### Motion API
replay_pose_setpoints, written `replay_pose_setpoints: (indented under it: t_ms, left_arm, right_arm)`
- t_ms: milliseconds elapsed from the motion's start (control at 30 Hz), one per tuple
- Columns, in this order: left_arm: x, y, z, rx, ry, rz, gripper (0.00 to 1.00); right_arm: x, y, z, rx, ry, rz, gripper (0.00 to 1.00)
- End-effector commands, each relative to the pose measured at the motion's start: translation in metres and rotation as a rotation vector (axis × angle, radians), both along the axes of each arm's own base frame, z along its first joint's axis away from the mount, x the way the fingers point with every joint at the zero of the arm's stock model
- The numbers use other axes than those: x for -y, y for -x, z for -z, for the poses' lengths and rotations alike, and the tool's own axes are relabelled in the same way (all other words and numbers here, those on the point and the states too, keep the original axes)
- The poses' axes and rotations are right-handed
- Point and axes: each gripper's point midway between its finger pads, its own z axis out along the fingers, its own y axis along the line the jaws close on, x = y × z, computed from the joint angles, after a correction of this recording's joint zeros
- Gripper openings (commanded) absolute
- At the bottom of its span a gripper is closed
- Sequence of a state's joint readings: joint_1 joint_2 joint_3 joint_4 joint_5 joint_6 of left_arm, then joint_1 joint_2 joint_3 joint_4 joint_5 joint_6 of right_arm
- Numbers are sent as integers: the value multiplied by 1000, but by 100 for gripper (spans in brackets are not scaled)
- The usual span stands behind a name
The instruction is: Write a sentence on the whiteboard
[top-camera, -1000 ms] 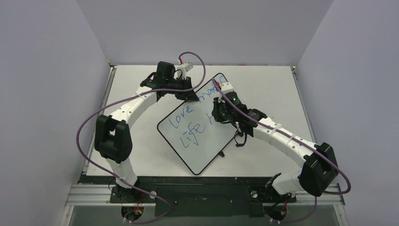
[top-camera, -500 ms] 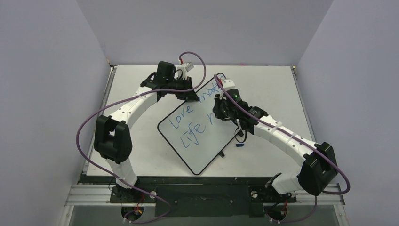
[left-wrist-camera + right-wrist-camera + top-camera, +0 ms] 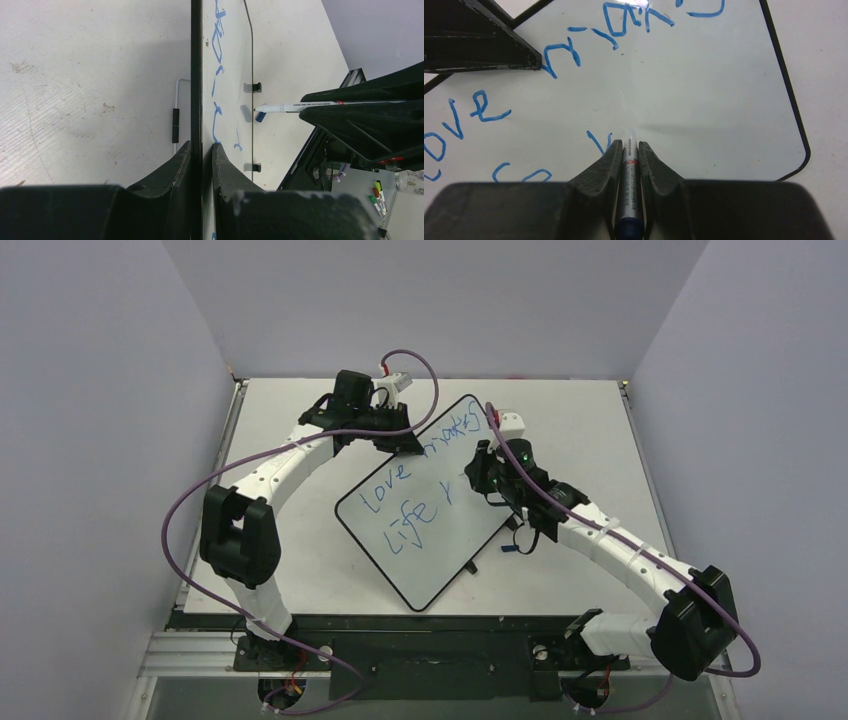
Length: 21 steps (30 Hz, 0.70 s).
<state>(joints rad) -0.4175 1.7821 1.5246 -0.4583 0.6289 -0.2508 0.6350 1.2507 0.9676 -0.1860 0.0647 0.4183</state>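
The whiteboard [image 3: 445, 540] lies tilted on the table, glossy white with a black rim. Blue writing [image 3: 405, 490] on it reads "love makes" above "life r". My left gripper [image 3: 400, 443] is shut on the board's upper left rim [image 3: 196, 75]. My right gripper [image 3: 478, 480] is shut on a marker [image 3: 629, 170] with a white barrel and blue end. Its tip [image 3: 631, 132] is held a little off the board just right of the blue "r" stroke [image 3: 599, 141]. The marker also shows in the left wrist view [image 3: 300, 106].
The marker's blue cap [image 3: 510, 548] lies on the table by the board's right edge. Small black feet [image 3: 175, 125] stick out from the board's rim. The table's black front rail [image 3: 420, 625] runs along the near edge.
My right gripper has moved to the right with the marker, uncovering "makes". The "r" after "life" now shows. The left arm has not moved.
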Motion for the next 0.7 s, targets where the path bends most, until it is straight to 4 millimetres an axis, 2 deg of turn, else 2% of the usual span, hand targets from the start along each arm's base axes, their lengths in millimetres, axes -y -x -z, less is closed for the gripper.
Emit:
replay_pose_setpoints:
  t_ms: [0,367,667]
  left_arm:
    - [9,28,21,-15,-79,86,0]
    - [9,28,19,-11,-77,86,0]
    - [9,28,20,-15,-76,86,0]
  right_arm:
    - [-2,-9,-12,57,-87,35,0]
    - [-10,-15,-1,49,-147,27,0]
    - [-6,-12,23,11,-128,29,0]
